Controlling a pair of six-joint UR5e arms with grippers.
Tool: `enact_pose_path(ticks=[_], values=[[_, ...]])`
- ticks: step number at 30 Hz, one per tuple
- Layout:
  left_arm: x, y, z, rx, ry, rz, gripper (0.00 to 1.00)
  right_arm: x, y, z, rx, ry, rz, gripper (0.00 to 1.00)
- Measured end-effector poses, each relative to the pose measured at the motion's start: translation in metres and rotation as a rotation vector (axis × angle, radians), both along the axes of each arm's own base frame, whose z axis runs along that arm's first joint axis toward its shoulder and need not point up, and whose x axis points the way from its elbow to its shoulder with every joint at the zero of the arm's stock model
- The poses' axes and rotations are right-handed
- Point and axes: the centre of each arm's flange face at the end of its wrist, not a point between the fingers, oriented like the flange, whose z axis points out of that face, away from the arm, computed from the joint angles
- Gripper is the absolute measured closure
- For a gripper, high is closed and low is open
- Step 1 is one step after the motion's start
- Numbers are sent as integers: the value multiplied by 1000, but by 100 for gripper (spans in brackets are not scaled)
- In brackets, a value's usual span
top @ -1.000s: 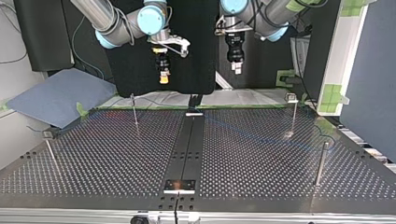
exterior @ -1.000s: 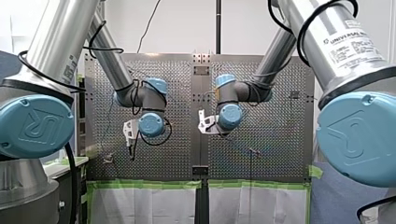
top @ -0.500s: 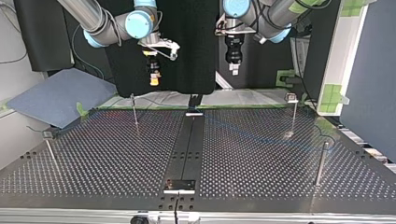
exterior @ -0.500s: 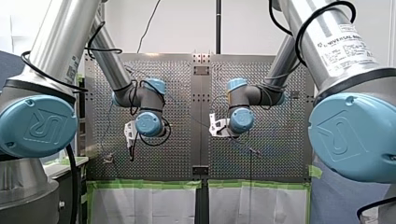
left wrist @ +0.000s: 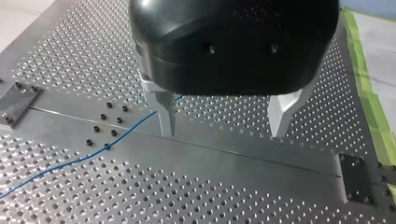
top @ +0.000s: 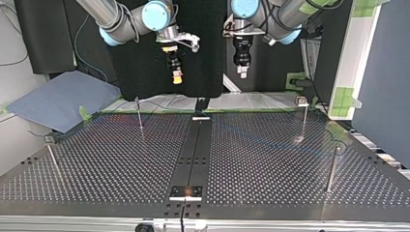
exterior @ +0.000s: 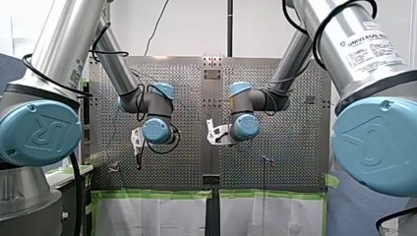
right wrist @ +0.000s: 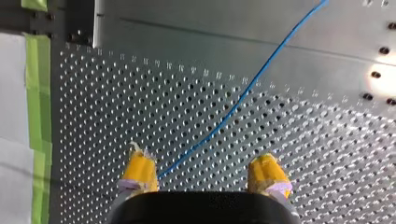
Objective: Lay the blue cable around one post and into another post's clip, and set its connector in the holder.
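The thin blue cable (right wrist: 243,93) lies loose on the perforated table (top: 96,164). In the right wrist view it runs from under my right gripper (right wrist: 203,175) ahead across the middle strip. That gripper is open, its yellow pads (right wrist: 138,171) well above the table with nothing between them. My left gripper (left wrist: 224,133) is also open and empty, high over the middle strip, and the cable (left wrist: 93,151) passes beside one metal finger (left wrist: 166,114). In the top view both grippers hang above the table's far edge: right (top: 178,79), left (top: 243,73). The connector is not visible.
Thin upright posts stand on the table: one at the far left (top: 139,116), one at the far right (top: 303,118), one at the near right (top: 332,169), one at the near left (top: 52,157). A small bracket (top: 185,192) sits on the dark middle strip near the front edge.
My right gripper swung towards the top view's left, then back past its start towards the middle. My left gripper barely shifted. Both stayed open.
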Motion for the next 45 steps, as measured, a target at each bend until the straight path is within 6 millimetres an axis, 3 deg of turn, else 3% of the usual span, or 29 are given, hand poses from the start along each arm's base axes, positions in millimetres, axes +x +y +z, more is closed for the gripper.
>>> enact_pose_path(ticks=[6,20,45], values=[[1,4,0,-5,-1,29,2,6,10,0,6,-13,2,1],[-5,13,-4,21,49,80,2,-1,5,1,1,-29,-85,1],[-9,16,-6,56,81,79,2,0,6,1,1,-27,-84,1]])
